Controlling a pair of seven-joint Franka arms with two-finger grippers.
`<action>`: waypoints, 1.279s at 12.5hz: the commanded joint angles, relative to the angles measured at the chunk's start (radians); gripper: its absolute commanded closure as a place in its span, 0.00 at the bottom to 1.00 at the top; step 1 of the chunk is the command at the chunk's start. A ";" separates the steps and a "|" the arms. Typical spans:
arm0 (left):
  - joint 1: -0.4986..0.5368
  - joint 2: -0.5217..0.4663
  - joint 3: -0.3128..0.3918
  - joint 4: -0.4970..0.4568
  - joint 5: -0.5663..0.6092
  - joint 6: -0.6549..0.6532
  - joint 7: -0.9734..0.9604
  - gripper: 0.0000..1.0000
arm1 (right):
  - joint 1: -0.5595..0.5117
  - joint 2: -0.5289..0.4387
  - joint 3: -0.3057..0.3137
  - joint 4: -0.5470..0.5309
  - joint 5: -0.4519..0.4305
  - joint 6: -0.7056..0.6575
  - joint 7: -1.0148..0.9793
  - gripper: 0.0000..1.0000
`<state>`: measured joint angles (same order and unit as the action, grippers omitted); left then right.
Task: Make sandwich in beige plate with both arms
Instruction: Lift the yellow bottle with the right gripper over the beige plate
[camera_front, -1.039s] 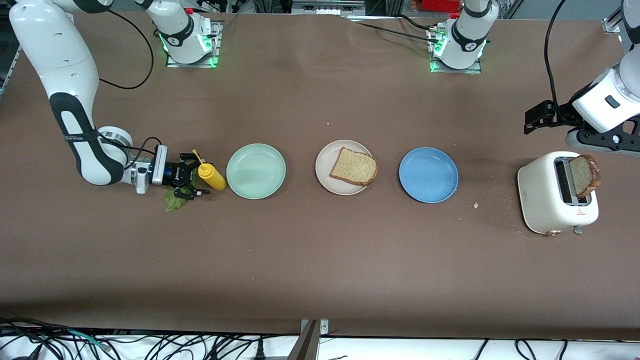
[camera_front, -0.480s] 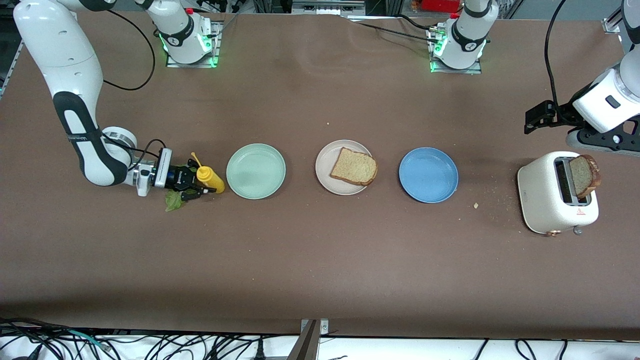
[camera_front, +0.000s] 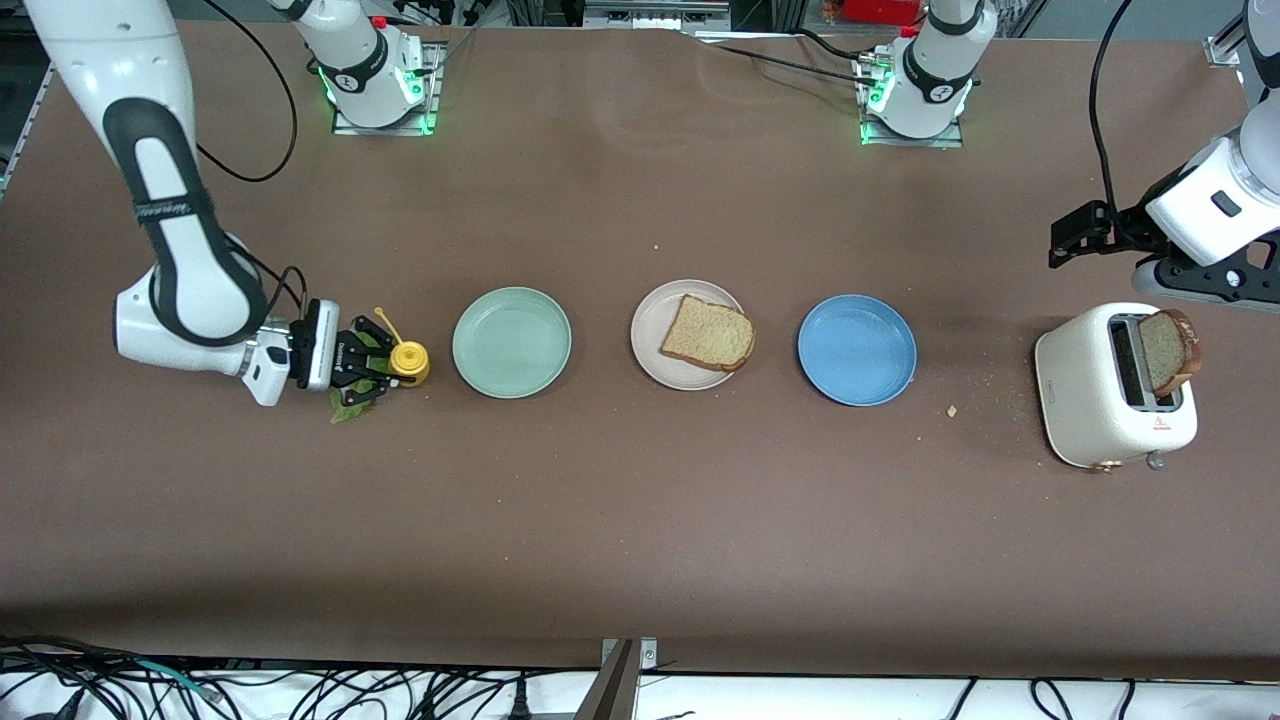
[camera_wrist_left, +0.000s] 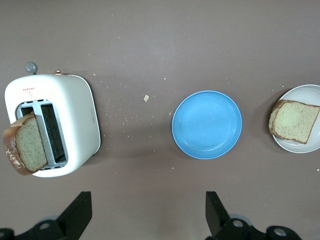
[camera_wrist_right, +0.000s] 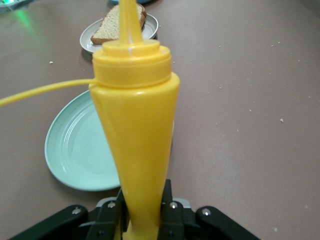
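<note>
While your right gripper (camera_front: 378, 368) sits at the right arm's end of the table, its fingers are clamped on the yellow squeeze bottle (camera_front: 408, 360), and the right wrist view shows that bottle (camera_wrist_right: 135, 125) pinched at its base between the closed-in fingers. You can see a green lettuce leaf (camera_front: 347, 405) lying on the table just under that gripper. Beside the bottle is the mint-green plate (camera_front: 512, 343), bare. Next along, toward the left arm's end, your beige plate (camera_front: 655, 330) holds one toast slice (camera_front: 708, 334) lying flat and reaching over the rim. The blue plate (camera_front: 856, 350) comes after it, and then the white toaster (camera_front: 1090, 400) with a second toast slice (camera_front: 1170, 350) standing tilted out of one slot. Your left gripper (camera_wrist_left: 147, 220) waits in the air over the table beside the toaster, its fingers spread wide and holding nothing.
</note>
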<state>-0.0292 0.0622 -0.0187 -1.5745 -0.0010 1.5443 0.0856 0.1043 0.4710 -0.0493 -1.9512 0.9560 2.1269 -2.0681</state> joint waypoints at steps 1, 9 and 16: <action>0.002 -0.005 0.000 0.010 0.003 -0.020 0.003 0.00 | 0.144 -0.057 -0.060 -0.025 -0.101 0.083 0.220 1.00; 0.002 -0.005 0.002 0.010 0.003 -0.020 0.003 0.00 | 0.628 -0.118 -0.152 0.089 -0.778 0.064 1.278 1.00; 0.002 -0.005 0.002 0.010 0.001 -0.020 0.003 0.00 | 0.964 0.108 -0.233 0.357 -1.056 -0.195 1.763 1.00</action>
<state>-0.0289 0.0622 -0.0169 -1.5745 -0.0010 1.5439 0.0856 0.9967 0.4579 -0.2102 -1.7380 -0.0709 2.0190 -0.3498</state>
